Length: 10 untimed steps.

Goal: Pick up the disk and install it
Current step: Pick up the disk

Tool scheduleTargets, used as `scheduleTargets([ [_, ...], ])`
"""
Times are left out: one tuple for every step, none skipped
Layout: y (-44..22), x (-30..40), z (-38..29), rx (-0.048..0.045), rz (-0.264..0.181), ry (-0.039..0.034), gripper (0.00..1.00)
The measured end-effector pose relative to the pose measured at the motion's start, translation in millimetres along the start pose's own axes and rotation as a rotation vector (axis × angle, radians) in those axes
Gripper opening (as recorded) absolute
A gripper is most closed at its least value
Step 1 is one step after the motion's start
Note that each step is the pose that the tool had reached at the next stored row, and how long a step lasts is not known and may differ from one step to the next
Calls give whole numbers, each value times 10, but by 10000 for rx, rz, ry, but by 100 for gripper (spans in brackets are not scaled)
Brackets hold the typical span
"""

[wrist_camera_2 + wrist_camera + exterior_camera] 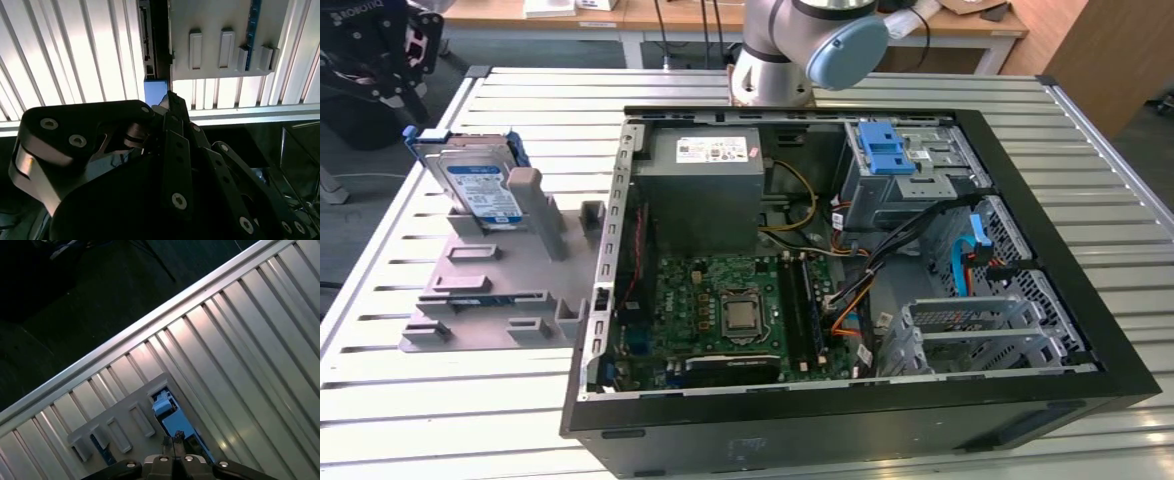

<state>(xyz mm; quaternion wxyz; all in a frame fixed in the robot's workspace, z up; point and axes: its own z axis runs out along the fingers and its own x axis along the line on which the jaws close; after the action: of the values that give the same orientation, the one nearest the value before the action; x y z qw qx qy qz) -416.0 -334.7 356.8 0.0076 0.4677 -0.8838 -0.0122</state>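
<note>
The arm [781, 60], cut off by the exterior view's upper edge, is held with its claw [172, 441] pointed down, fingertips pressed together on nothing. Just beyond them, untouched, the disk [474, 185] is stood edgewise in a grey fixture [480, 290]; its label is hidden in both wrist views.

The silver robot arm [774, 60] with a pale blue joint cap stands at the exterior view's top centre. In the first wrist view its black linkage gripper [172, 441] faces down, fingertips pressed together.

slatted metal table [440, 420] | open computer case [854, 430] | grey holder plate [467, 300], probably plastic
</note>
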Motion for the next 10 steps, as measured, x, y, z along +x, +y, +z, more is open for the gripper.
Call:
scheduleTargets([
  [0,0,1,4,-135,0,11],
  [0,0,1,7,-269,3,11],
  [0,0,2,11,-402,4,11],
  [0,0,2,14,-536,6,11],
  [0,0,3,18,-682,7,11],
  [0,0,3,22,-818,9,11],
  [0,0,4,26,-953,10,11],
  [0,0,4,30,-1090,12,11],
  [0,0,5,34,-1229,13,11],
  [0,0,5,38,-1367,15,11],
])
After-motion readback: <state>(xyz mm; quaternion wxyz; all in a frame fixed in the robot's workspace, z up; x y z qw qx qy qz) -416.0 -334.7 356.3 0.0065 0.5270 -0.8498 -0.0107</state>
